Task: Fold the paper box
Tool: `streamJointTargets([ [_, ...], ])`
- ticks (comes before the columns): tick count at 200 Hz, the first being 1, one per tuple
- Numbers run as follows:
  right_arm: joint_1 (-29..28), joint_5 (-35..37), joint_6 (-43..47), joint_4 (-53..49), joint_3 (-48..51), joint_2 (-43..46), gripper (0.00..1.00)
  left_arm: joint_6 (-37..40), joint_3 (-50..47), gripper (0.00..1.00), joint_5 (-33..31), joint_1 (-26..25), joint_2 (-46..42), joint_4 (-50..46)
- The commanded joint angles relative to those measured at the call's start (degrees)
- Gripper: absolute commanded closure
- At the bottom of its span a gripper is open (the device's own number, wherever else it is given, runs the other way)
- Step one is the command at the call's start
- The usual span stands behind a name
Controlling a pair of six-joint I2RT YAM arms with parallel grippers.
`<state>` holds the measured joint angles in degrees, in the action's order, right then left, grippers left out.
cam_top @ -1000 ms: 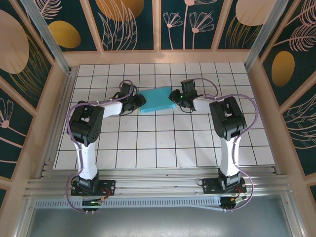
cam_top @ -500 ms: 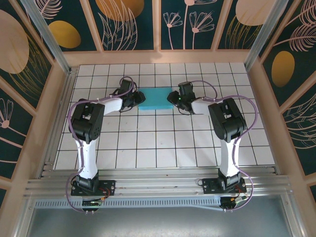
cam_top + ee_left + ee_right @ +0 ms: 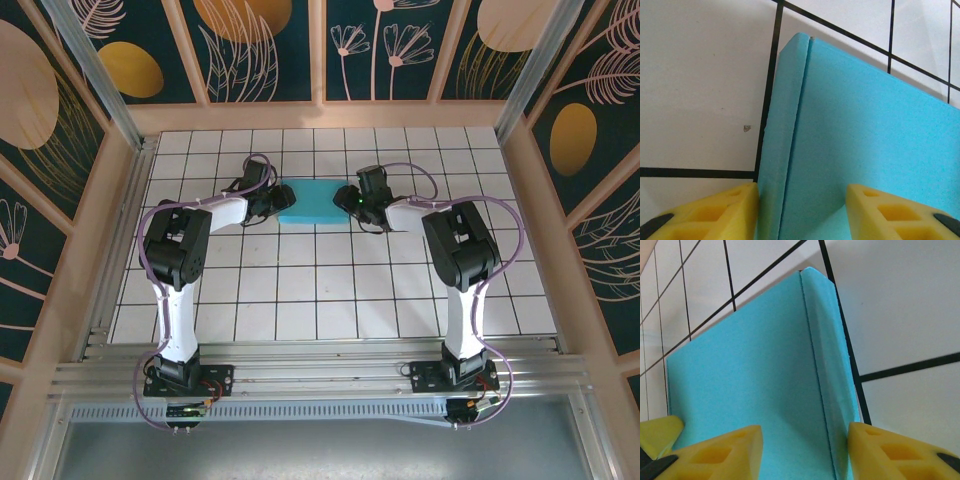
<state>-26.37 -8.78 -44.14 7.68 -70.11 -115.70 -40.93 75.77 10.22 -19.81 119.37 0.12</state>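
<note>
Turquoise-blue, closed and low-sided: paper box [image 3: 315,202] lying on white, black-lined tiled table [image 3: 330,290], toward the far middle, between both arms. At its left end, left gripper [image 3: 283,204], yellow foam fingers [image 3: 705,212] spread wide astride the folded edge strip [image 3: 782,130], one touching the outer edge. At its right end, right gripper [image 3: 347,197], parted wide likewise, edge strip between the fingers.

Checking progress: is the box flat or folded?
Folded at the ends: the box shows a narrow strip creased down along each end in both wrist views. Underside: cannot tell.
</note>
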Motion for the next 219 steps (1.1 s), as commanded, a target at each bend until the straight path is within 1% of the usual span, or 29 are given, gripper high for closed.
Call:
streamJointTargets([
  [1, -1.7, -0.07, 2.29, -4.2, -0.56, 3.96, 0.48, 0.14, 0.02, 0.49, 2.56, -0.89, -3.15, -2.49],
  [12, -1.44, 0.64, 2.95, -4.62, -0.52, 5.35, 0.44, 0.14, -0.56, 0.47, 2.06, -0.85, -4.63, -2.58],
  [23, -1.22, 0.69, 3.67, -5.18, -0.57, 6.67, 0.34, 0.26, -1.12, 0.46, 1.49, -0.86, -6.21, -2.86],
  [29, -0.93, 0.77, 4.12, -5.67, -0.78, 7.43, 0.3, 0.41, -1.31, 0.46, 1.23, -0.84, -7.2, -3.39],
  [41, -0.54, 0.98, 5.29, -6.51, -0.82, 9.35, 0.26, 1.06, -1.71, 0.45, 0.96, -0.88, -9.16, -5.14],
  [52, -0.26, 2.06, 6.55, -7.19, -0.44, 11.52, 0.25, 1.72, -2.91, 0.44, 0.86, -0.84, -11.65, -5.67],
  [65, 0.2, 3.71, 8.55, -7.53, 0.38, 14.54, 0.24, 2.29, -5.89, 0.41, 0.86, -0.84, -16.27, -4.03],
  [79, 0.87, 5.79, 11.07, -7.37, 1.84, 18.19, 0.24, 3.12, -9.25, 0.35, 0.17, -0.84, -21.79, -1.98],
  [102, 2.24, 9.36, 15.22, -5.36, 5.22, 24.57, 0.23, 5.07, -12.5, 0.24, -3.35, -0.84, -30.45, -1.76],
  [132, 5.24, 14.5, 19.07, 1.43, 12.72, 32.51, 0.19, 8.2, -16.34, 0.12, -10.04, -0.84, -39.68, -2.42],
  [145, 6.99, 14.58, 20.93, 5.88, 17.15, 36.01, 0.16, 9.78, -18.76, 0.08, -12.75, -0.85, -43.74, -1.57],
  [158, 9.15, 15.19, 21.94, 11.03, 22.58, 39.41, 0.08, 11.59, -22.72, 0.02, -15.49, -0.84, -48.4, 0.79],
  [171, 11.75, 15.57, 22.29, 16.44, 28.06, 42.3, 0.04, 12.97, -27.75, 0.01, -18.46, -0.85, -53.5, 4.36],
  [184, 14.74, 14.22, 22.98, 20.61, 32.24, 44.22, 0.03, 14.27, -32.86, 0.01, -21.86, -0.84, -58.19, 7.31],
  [203, 18.88, 13.85, 23.93, 23.64, 36.8, 44.77, 0.03, 17.43, -38.83, 0.01, -26.1, -0.87, -63.3, 11.04],
  [219, 21.04, 15.48, 26.34, 26.7, 40.34, 43.97, 0.01, 18.8, -43.11, 0.01, -30.25, -0.84, -66.46, 13.19],
])
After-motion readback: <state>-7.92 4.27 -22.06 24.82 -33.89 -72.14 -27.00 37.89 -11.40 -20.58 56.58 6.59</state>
